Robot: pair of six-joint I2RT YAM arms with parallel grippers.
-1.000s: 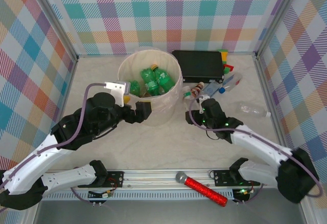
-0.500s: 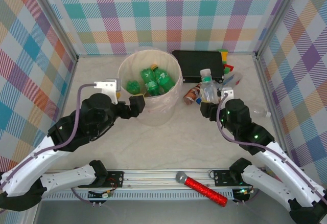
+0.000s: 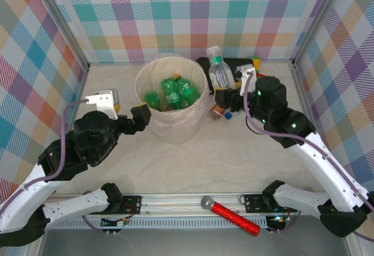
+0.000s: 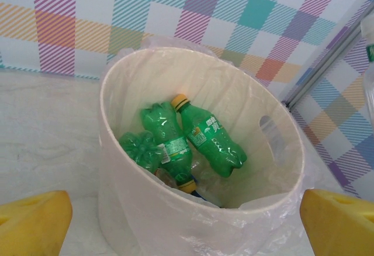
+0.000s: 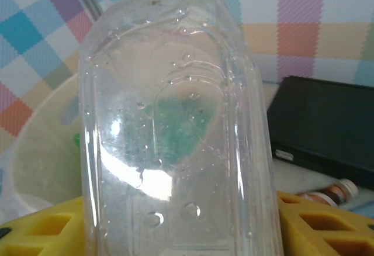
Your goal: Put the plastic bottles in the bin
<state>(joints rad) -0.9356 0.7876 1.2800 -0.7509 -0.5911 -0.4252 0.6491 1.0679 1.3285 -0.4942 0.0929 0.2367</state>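
Clear bottle: upright, clamped in right end effector, raised just right of bin. Left end effector: wide, empty, beside bin. Risk: early release drops bottle outside rim; low pass knocks thin wall.

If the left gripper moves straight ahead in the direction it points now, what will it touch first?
Most likely the near wall of the bin, which stands straight ahead of the left gripper, between its open fingers. The gap is hard to judge.
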